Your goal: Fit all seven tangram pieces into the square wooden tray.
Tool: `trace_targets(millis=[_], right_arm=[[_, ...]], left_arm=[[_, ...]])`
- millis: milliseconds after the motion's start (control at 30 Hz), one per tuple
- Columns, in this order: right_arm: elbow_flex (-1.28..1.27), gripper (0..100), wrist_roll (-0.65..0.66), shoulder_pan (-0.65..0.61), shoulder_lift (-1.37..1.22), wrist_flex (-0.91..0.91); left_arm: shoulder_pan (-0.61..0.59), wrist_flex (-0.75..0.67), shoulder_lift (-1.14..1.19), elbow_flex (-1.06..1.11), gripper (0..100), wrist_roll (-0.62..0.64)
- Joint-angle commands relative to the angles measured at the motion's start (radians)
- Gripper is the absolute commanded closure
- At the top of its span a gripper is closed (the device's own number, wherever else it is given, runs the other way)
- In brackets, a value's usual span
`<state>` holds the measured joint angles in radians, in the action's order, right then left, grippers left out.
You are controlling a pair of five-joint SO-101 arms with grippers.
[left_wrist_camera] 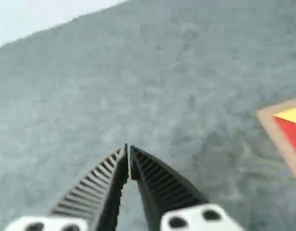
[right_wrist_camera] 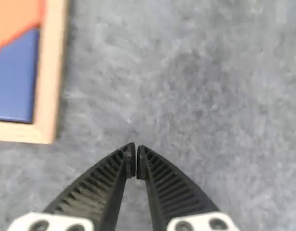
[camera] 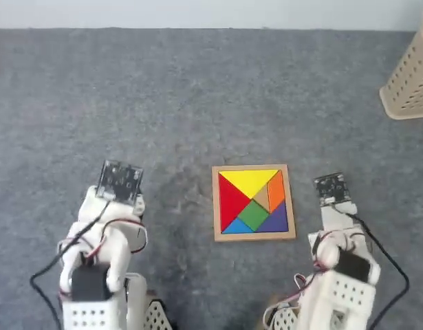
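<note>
The square wooden tray (camera: 254,236) lies on the grey carpet between the two arms. Coloured tangram pieces sit inside it: yellow (camera: 247,181), red (camera: 230,199), green (camera: 253,214), orange (camera: 276,190), purple-blue (camera: 275,219), a small blue one (camera: 236,227) and a tan one (camera: 263,198). My left gripper (left_wrist_camera: 128,150) is shut over bare carpet, with the tray corner (left_wrist_camera: 268,119) off to one side. My right gripper (right_wrist_camera: 136,149) is shut just outside the tray's frame (right_wrist_camera: 50,86), holding nothing.
A cream perforated basket (camera: 410,79) stands at the far right edge. Grey carpet (camera: 163,103) covers the whole table, with open room behind and to the left of the tray. Both arm bases stand at the near edge.
</note>
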<state>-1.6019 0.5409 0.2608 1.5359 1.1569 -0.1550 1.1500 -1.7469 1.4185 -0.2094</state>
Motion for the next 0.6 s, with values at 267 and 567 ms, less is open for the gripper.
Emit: trace_targets(millis=[267,567], right_arm=[[-0.078,99.2,-0.008,-0.113,0.236,0.076],[-0.081,99.2,-0.008,-0.110,0.282,0.111]], left_arm=[[-0.126,0.014,-0.074,0.137,99,-0.012],[-0.126,-0.008,-0.068,0.268,99,-0.012]])
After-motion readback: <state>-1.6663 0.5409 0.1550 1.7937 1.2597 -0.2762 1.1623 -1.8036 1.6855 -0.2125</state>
